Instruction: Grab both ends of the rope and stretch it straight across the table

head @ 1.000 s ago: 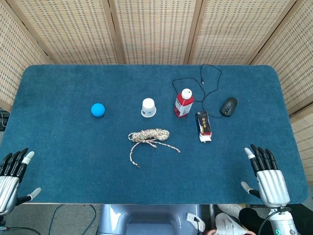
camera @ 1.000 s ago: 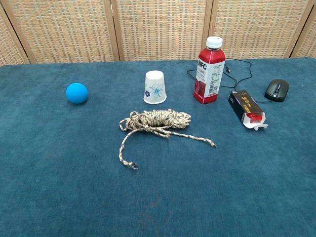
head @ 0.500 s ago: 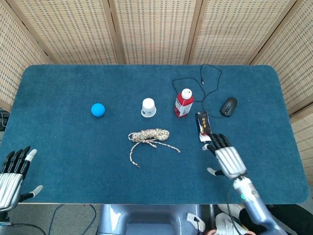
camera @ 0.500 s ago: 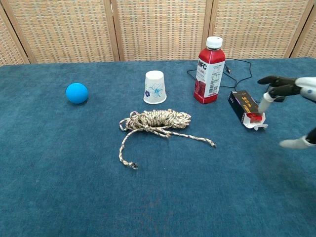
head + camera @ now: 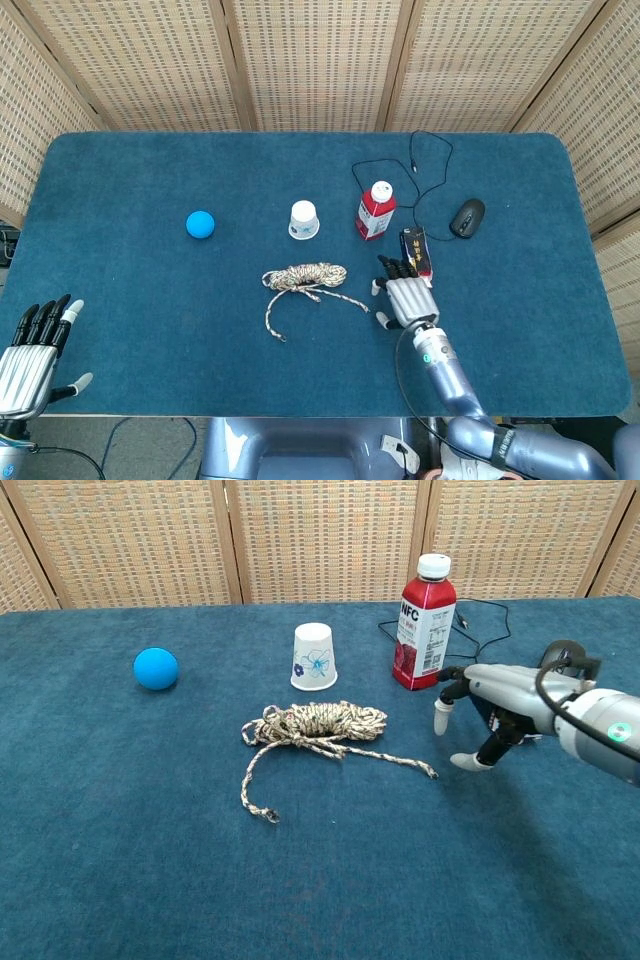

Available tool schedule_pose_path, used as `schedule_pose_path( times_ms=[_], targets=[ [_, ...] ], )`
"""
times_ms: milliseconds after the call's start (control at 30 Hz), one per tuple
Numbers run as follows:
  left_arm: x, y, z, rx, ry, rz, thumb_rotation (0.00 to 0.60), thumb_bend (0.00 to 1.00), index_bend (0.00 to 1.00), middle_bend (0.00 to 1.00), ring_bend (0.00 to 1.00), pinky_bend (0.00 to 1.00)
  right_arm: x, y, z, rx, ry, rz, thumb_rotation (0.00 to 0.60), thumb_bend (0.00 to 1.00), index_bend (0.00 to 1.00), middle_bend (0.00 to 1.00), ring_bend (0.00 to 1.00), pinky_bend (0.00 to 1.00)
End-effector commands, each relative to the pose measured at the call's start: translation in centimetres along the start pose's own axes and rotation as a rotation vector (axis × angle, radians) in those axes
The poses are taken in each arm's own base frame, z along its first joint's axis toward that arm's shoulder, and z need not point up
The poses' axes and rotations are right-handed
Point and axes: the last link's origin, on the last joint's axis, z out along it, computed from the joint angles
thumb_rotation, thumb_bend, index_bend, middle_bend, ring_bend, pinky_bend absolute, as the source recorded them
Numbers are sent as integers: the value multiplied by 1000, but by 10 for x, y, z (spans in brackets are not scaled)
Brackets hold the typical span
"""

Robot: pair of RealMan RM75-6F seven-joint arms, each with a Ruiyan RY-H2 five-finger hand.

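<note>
Approach step: right hand point(image 5: 497, 705), fingers spread and empty, hovered just beside the right-hand loose end of the coiled rope point(image 5: 318, 723) at mid-table; left hand point(image 5: 32, 350), also released, waited at the near edge. Next move would call for pinching that end

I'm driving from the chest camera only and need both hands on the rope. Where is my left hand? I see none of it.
Observer: The left hand is by the table's near left corner, far from the rope, fingers apart and holding nothing.
Operator: What is hidden behind my right hand?
Observer: From above, a small dark box lies just beyond the right hand, its far end near the bottle.
</note>
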Motion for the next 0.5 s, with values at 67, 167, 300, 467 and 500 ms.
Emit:
schedule_pose_path(
  times_ms=[67, 167, 300, 467, 500],
  targets=[
    [1, -1, 0, 2, 1, -4, 600, 95, 0, 0, 0, 0, -7, -22, 12, -19, 1, -29, 600, 312, 424, 0, 0, 0],
    [1, -1, 0, 2, -1, -8, 600, 87, 0, 0, 0, 0, -13, -32, 16, -37, 6, -52, 600, 316, 445, 0, 0, 0],
    [1, -2, 0, -4, -8, -11, 600, 80, 0, 0, 0, 0, -17, -39, 19, -57, 1, -59, 600, 318, 460, 0, 0, 0],
    [1, -3, 1, -3, -9, -14, 600, 80, 0, 0, 0, 0, -20, -43, 22, -76, -1, -95, 600, 319, 462, 0, 0, 0],
    [2, -3, 1, -2, -9, -15, 600, 80, 0, 0, 0, 0, -20, -43, 23, -80, -2, -98, 600, 319, 462, 0, 0, 0]
  ],
)
